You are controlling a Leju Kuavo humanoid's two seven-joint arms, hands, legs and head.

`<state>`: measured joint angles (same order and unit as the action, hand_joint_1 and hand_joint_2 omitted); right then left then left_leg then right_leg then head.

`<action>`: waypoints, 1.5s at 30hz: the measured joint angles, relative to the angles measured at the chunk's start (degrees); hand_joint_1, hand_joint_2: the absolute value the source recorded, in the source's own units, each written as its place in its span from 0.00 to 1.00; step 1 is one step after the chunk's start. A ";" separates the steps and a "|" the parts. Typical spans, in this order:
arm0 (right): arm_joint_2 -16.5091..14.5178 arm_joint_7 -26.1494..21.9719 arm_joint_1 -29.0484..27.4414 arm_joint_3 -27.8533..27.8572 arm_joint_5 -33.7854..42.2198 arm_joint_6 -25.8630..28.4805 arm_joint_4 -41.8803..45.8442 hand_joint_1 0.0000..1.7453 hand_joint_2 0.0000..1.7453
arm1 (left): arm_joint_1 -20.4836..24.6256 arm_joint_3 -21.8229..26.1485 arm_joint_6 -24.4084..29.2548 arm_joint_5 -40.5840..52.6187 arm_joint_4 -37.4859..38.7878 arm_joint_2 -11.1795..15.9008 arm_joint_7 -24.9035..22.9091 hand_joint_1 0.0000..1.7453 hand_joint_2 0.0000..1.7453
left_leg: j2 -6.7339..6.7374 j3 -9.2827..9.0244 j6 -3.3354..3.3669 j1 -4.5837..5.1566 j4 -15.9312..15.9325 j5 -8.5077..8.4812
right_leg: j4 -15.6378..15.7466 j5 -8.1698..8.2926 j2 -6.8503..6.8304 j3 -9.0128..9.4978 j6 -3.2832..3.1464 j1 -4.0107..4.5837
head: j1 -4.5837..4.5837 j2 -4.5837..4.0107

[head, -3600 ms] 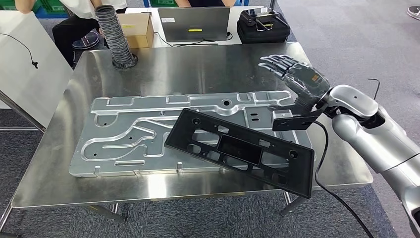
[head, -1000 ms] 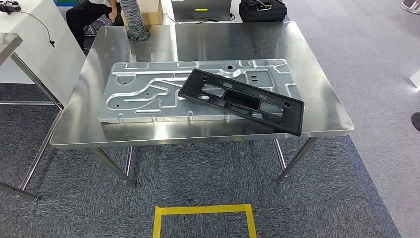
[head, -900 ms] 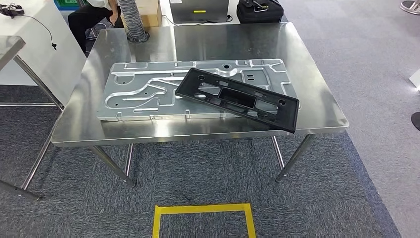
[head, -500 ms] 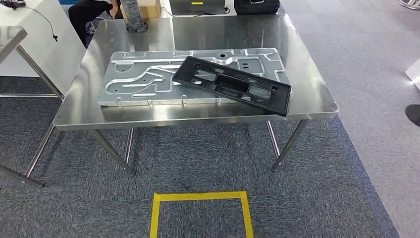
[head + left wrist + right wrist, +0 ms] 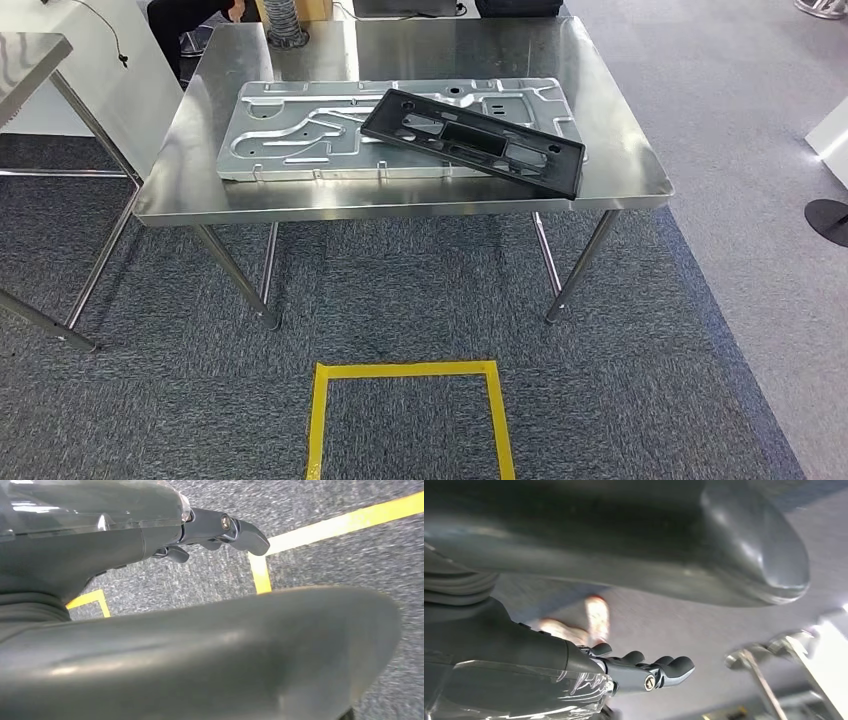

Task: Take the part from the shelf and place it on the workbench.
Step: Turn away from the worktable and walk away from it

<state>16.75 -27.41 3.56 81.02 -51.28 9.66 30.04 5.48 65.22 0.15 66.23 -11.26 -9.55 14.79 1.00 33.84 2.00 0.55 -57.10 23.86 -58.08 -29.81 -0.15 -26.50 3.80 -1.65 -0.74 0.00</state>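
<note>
Backing off, the camera leaves the black plastic frame (image 5: 472, 140) placed on the worktop (image 5: 640, 178); left hand (image 5: 220, 530) and right hand (image 5: 644, 672) hang released, fingers grasping nothing.

Both arms hang low. The left hand (image 5: 165, 535) holds nothing, fingers (image 5: 245, 532) loosely extended. The right hand (image 5: 574, 672) is likewise empty, fingers (image 5: 671, 669) slightly bent.
</note>
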 joint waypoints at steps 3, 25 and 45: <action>-0.93 1.55 0.29 0.03 -0.60 1.06 -3.77 0.00 0.00 | 0.24 -0.08 0.03 0.35 0.01 -0.06 -0.45 0.00 0.00 | 0.03 0.81 -1.19 -0.05 -0.41 -1.10 | 3.03 -0.59 -0.02 0.95 -1.55 0.46 | 0.01 0.00; -13.96 16.86 1.90 -1.55 -5.05 -2.32 -17.09 0.00 1.00 | 0.97 -1.07 0.67 1.42 0.13 -0.14 -2.55 0.00 0.00 | -0.16 -4.32 1.32 -0.18 2.28 2.74 | -14.02 -4.45 -0.11 -12.79 -0.57 0.73 | 0.01 0.00; -16.96 20.66 2.42 -4.26 -8.80 -5.33 -18.24 0.00 1.00 | 1.00 -1.65 0.34 2.42 0.13 -0.14 -3.27 0.00 0.00 | -0.57 -3.07 -2.15 -0.68 -6.33 5.79 | 1.27 3.72 -0.41 -6.26 -3.53 1.03 | -0.01 0.00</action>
<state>-0.20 -6.75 5.97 76.77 -60.08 4.33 11.80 6.48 63.57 0.49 68.65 -11.13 -9.68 11.51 0.43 30.77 -0.14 -0.13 -63.42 29.64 -56.82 -26.09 -0.56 -32.76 0.27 -0.62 -0.74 0.00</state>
